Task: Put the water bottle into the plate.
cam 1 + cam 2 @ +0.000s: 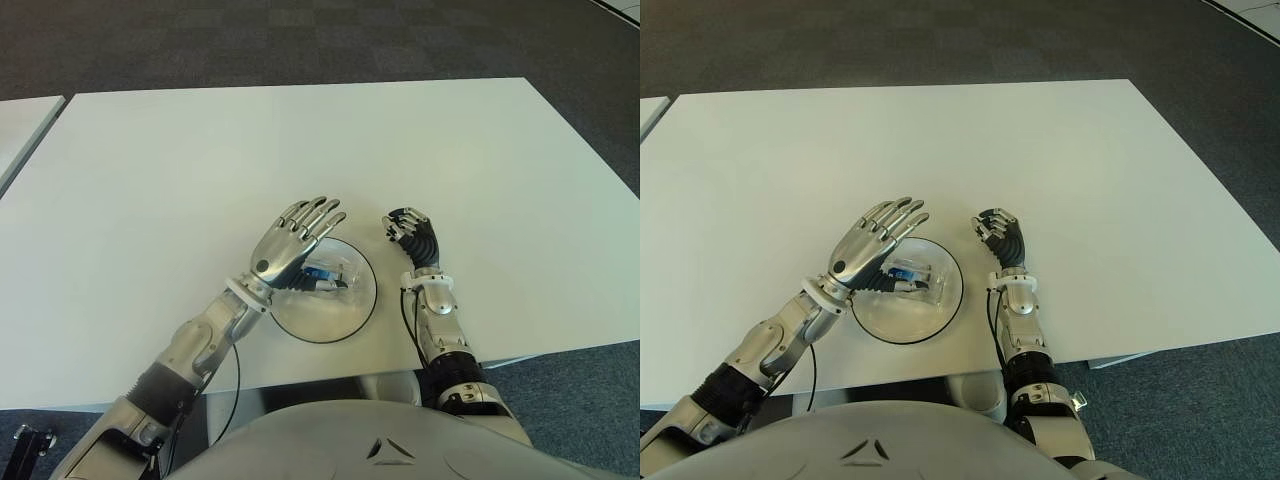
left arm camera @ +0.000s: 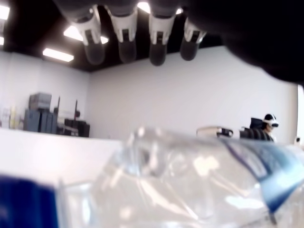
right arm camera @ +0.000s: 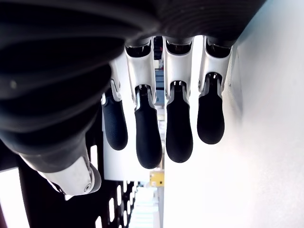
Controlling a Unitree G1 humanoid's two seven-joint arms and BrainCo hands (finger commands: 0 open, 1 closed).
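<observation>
A clear water bottle [image 1: 328, 273] with a blue label lies on its side inside the round glass plate [image 1: 345, 308] near the table's front edge. My left hand [image 1: 297, 240] hovers over the plate's left part with its fingers stretched out, holding nothing. From the left wrist view the bottle [image 2: 190, 185] fills the lower part, with the fingertips [image 2: 126, 47] apart above it. My right hand [image 1: 412, 236] shows just right of the plate, fingers loosely curled and empty.
The white table [image 1: 300, 150] stretches far behind the plate. Its front edge runs just below the plate. Another white table's corner [image 1: 20, 125] shows at the far left. Dark carpet surrounds the tables.
</observation>
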